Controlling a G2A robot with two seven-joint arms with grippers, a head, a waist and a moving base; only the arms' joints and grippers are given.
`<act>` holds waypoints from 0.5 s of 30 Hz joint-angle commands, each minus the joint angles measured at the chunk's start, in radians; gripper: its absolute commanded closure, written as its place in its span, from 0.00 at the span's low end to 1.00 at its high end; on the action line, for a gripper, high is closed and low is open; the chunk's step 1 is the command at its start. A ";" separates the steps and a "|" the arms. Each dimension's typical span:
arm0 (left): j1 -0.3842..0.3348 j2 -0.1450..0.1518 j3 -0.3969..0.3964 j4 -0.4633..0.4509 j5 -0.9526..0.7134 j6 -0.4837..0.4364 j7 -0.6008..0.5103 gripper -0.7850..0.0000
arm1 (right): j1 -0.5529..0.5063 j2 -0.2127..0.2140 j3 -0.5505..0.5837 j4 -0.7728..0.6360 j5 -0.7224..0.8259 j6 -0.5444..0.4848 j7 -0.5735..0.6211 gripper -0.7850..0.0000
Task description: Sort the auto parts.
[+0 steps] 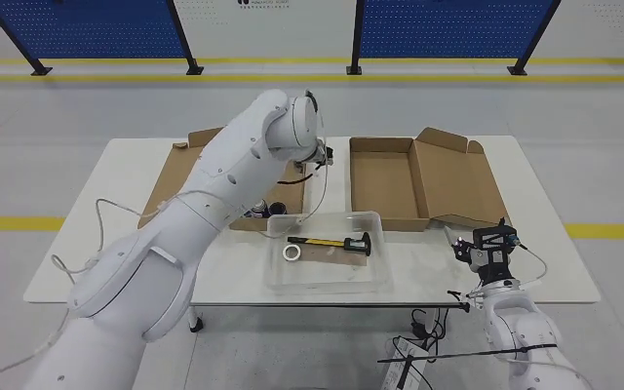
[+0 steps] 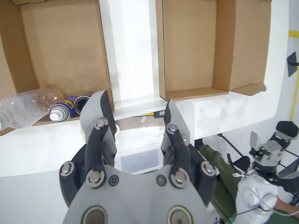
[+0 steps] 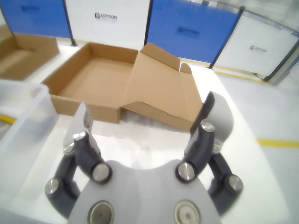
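Observation:
A clear plastic bin (image 1: pixel 375 222) sits at the table's front middle. In it lie a yellow and black caliper (image 1: pixel 331 242) and a white ring (image 1: pixel 292 253). The left cardboard box (image 2: pixel 58 36) holds a clear bottle (image 2: pixel 25 108), a blue spray can (image 2: pixel 63 109) and a black can (image 2: pixel 81 101) in its near corner. The right cardboard box (image 1: pixel 390 180) has nothing in it. My left gripper (image 2: pixel 137 103) hangs open and holds nothing, high between the two boxes, above the bin's far edge. My right gripper (image 3: pixel 146 108) is open near the table's front right edge, facing the right box (image 3: pixel 98 75).
The right box's lid (image 1: pixel 458 175) is folded out at a slant toward the table's right side. The white table (image 1: pixel 127 195) has bare room at its left end and along the front right. Blue and white fence panels (image 1: pixel 107 24) stand behind the table.

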 commanded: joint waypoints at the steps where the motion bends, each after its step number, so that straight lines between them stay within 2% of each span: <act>1: 0.058 0.042 -0.052 -0.109 0.053 0.018 0.002 0.00 | 0.000 0.000 0.000 0.000 0.000 0.000 0.000 0.00; 8: 0.229 0.141 -0.207 -0.368 0.167 0.029 0.013 0.00 | 0.000 0.000 0.000 0.000 0.000 0.000 0.000 0.00; 15: 0.388 0.202 -0.341 -0.573 0.269 0.065 0.049 0.00 | 0.000 0.000 0.000 0.000 0.000 0.000 0.000 0.00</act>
